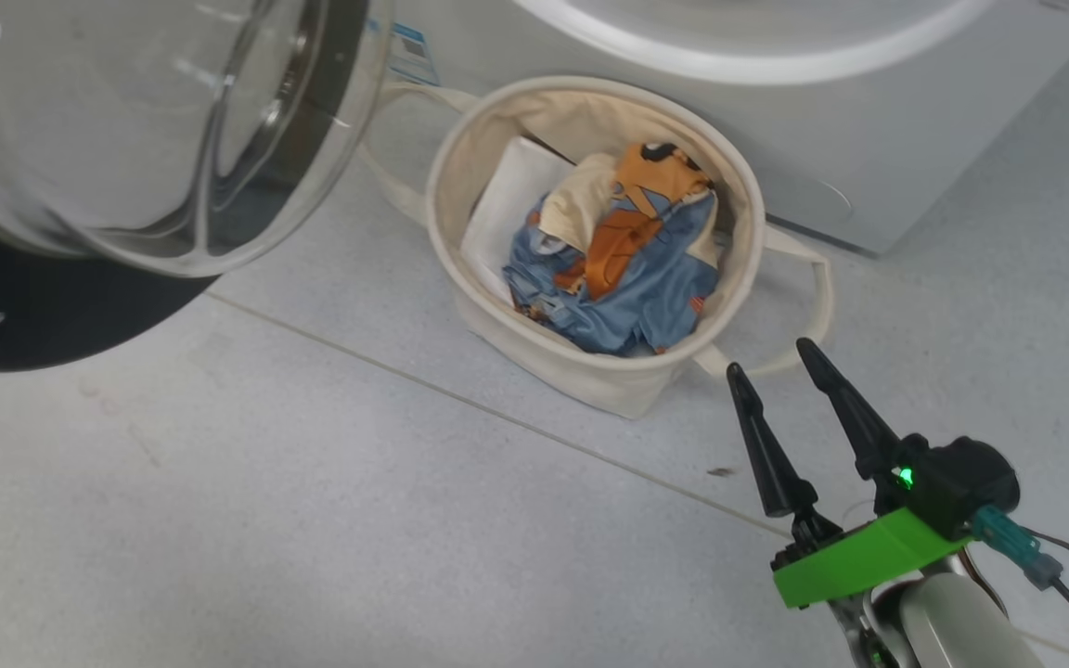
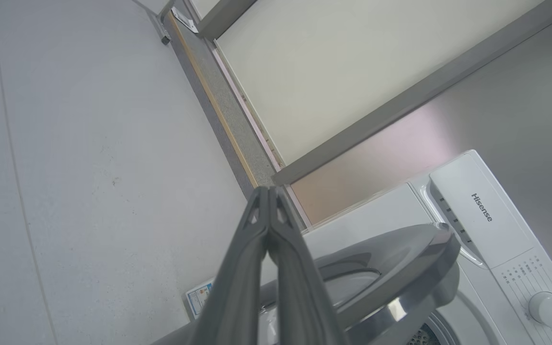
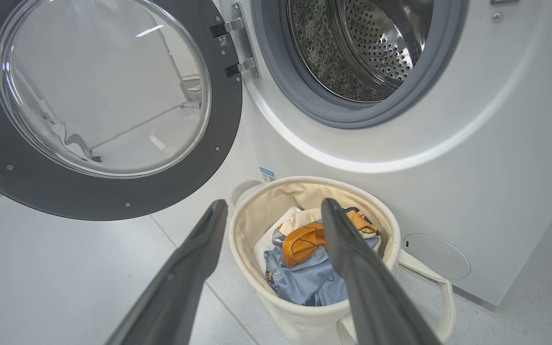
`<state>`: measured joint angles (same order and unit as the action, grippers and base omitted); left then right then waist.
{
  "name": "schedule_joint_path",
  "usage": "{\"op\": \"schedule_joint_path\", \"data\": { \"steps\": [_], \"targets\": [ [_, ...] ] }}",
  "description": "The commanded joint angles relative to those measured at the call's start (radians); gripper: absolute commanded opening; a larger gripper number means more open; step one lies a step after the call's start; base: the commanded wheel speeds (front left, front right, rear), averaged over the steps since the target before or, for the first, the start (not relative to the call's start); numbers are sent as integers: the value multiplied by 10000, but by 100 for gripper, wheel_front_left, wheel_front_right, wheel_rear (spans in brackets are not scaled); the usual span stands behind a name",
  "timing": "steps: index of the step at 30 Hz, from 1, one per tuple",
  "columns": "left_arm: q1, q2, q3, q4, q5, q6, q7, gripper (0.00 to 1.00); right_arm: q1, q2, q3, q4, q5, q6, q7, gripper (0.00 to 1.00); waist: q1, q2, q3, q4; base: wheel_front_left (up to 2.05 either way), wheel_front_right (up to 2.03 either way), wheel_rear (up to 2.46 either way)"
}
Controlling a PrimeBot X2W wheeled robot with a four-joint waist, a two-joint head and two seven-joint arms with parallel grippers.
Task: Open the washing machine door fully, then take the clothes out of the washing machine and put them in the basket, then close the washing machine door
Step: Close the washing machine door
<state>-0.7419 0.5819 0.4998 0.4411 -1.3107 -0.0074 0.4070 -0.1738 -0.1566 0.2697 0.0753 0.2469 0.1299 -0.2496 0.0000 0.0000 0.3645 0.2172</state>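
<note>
Right at the centre of the head view, the clothes (image 1: 623, 250) lie inside the basket (image 1: 581, 366). They are a crumpled bundle of light-blue fabric with orange and cream cartoon patches. The orange is uppermost, and the folds bunch toward the tub's right side. A flat white sheet (image 1: 511, 199) lies beside the bundle and partly under it, against the left inner wall.

The basket is a round cream canvas tub with a loop handle on each side. It stands upright on the pale tiled floor (image 1: 312, 520), just in front of the washing machine (image 1: 869, 139), whose white front fills the upper right of the frame.

The washing machine door (image 1: 126, 139) hangs open at the upper left, its bulging clear glass ringed by a wide black rim. In the right wrist view it is swung out on its hinge to the left of the perforated steel drum (image 3: 367, 43) and its grey rubber ring.

The right gripper (image 1: 769, 357) sits at the lower right of the head view. Its two dark fingers are spread wide with nothing between them, their tips near the basket's right handle but apart from it.

In the left wrist view, the left gripper (image 2: 269, 191) has its fingers pressed together at the tips and grips nothing. The door's grey edge shows just to their right, at the bottom of the frame.
</note>
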Motion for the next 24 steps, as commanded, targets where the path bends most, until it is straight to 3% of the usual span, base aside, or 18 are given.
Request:
{"op": "schedule_joint_path", "data": {
  "steps": [1,24],
  "targets": [
    [-231,761,284,-300,-109,46,181,0,-131,-14,175,-368,-20,8,-122,100,0,0,168,-184,0,0,0],
    [668,243,0,-2048,-1322,1533,2650,0,-299,-85,164,-367,-6,8,-122,100,0,0,214,-386,0,0,0]
  ]
}}
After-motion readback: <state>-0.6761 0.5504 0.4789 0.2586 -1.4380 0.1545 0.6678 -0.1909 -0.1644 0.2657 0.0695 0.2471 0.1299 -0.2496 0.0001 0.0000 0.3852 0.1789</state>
